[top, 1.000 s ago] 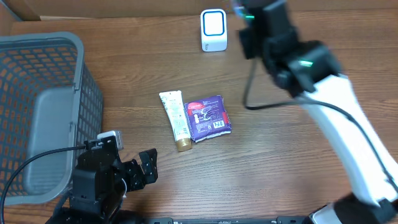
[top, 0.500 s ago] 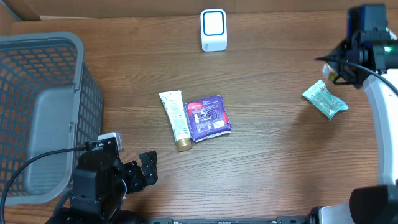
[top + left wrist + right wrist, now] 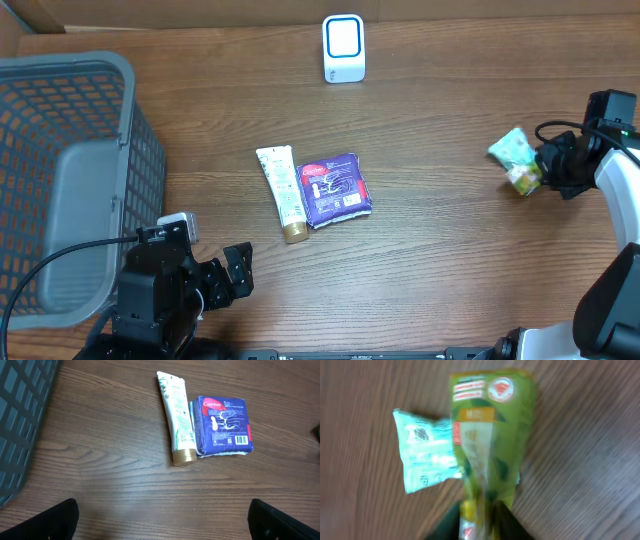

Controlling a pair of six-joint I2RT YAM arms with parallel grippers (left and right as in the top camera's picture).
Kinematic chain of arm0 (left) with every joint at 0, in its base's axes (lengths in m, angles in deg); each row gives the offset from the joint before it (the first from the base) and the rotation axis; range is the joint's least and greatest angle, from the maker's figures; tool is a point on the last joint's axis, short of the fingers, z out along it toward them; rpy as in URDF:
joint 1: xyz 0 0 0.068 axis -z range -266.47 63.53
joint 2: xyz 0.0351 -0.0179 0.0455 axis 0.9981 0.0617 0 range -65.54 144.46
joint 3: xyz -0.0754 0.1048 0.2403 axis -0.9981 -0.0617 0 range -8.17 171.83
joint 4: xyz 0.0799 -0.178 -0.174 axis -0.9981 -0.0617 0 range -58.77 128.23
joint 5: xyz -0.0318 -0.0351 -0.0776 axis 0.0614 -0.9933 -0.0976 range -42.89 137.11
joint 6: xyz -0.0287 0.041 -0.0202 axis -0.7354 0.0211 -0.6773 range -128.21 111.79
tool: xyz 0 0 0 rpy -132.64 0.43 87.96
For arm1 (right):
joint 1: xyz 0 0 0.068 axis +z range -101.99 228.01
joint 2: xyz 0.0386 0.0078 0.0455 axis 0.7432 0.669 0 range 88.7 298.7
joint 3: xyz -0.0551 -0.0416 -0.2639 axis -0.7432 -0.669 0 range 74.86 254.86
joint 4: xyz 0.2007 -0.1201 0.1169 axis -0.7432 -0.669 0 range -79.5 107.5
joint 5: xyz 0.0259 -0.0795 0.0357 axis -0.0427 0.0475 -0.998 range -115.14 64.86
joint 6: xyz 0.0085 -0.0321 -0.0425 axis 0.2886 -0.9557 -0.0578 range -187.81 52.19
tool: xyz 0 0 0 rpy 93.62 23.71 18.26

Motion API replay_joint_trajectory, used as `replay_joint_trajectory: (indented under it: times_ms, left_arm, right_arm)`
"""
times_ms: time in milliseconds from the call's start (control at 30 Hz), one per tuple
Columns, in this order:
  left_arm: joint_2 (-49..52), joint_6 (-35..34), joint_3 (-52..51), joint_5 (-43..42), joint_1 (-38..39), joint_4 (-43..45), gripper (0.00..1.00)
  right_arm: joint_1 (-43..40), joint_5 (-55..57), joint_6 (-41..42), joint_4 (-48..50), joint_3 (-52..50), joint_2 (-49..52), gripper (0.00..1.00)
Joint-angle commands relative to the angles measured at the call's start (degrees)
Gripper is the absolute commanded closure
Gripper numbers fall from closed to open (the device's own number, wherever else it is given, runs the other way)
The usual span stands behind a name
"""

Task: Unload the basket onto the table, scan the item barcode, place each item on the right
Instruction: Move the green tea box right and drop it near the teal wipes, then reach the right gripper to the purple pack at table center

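Now, overhead, green packet (image 3: 524, 180): at the right gripper (image 3: 546, 170) near the right edge of the surface (image 3: 450, 260), touching a teal packet (image 3: 509, 148), well apart from the scanner (image 3: 343, 47)
Overhead, risk: packet still being set down at the right; a loose hold would drop it
Left wrist, left gripper (image 3: 162, 527): wide open, empty, short of tube (image 3: 176, 425) and purple pack (image 3: 222, 425)
Right wrist, right gripper (image 3: 479, 522): packet end lies between its fingers; blur hides whether they clamp
Right wrist, risk: teal packet (image 3: 422, 455) may get dragged along

Overhead faces straight down; left wrist, lower, shares the tube (image 3: 284, 192); right wrist close-up.
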Motion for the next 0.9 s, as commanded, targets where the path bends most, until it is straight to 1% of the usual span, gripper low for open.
replay_joint_trajectory:
  times_ms: [0, 100, 200, 233, 267, 300, 400, 467, 533, 633, 733, 800, 867]
  left_arm:
    - [-0.6, -0.4, -0.1, -0.3, 0.3, 0.0, 0.0]
    - [-0.6, -0.4, -0.1, -0.3, 0.3, 0.0, 0.0]
    - [-0.6, -0.4, -0.1, -0.2, 0.3, 0.0, 0.0]
    - [-0.6, -0.4, -0.1, -0.3, 0.3, 0.0, 0.0]
    - [-0.6, -0.4, -0.1, -0.3, 0.3, 0.0, 0.0]
    - [-0.6, -0.4, -0.1, -0.3, 0.3, 0.0, 0.0]
    - [-0.6, -0.4, -0.1, -0.2, 0.3, 0.0, 0.0]
    - [-0.6, -0.4, -0.1, -0.3, 0.3, 0.0, 0.0]
    - [-0.6, -0.4, -0.1, -0.3, 0.3, 0.0, 0.0]
    - [-0.6, -0.4, -0.1, -0.3, 0.3, 0.0, 0.0]
    - [-0.6, -0.4, -0.1, -0.3, 0.3, 0.0, 0.0]
    - [-0.6, -0.4, -0.1, -0.3, 0.3, 0.0, 0.0]
    - [-0.6, -0.4, -0.1, -0.2, 0.3, 0.0, 0.0]
  right_arm:
    - [0.0, -1.7, -4.4, 0.3, 0.9, -1.2, 0.48]
    - [0.0, -2.8, -5.4, -0.9, 1.3, -1.2, 0.46]
    - [0.3, -8.0, -10.8, -1.6, 3.3, -1.2, 0.45]
    - [0.5, -9.9, -13.0, -2.1, 4.4, -1.2, 0.44]
    - [0.9, -11.3, -15.0, -2.8, 5.7, -1.3, 0.4]
    - [1.5, -12.3, -17.1, -3.9, 7.5, -1.3, 0.38]
    - [4.3, -14.2, -23.8, -7.1, 12.9, -1.3, 0.37]
    - [7.0, -15.5, -28.0, -8.3, 15.8, -1.3, 0.33]
    - [10.6, -17.2, -32.2, -8.5, 17.9, -1.3, 0.32]
    - [17.6, -18.2, -35.4, -6.9, 18.4, -1.2, 0.33]
    - [25.0, -18.1, -35.6, -5.5, 18.3, -0.7, 0.37]
    - [30.2, -17.9, -34.9, -4.4, 18.3, 0.0, 0.44]
    - [35.0, -17.9, -31.1, -2.9, 18.0, 1.0, 0.48]
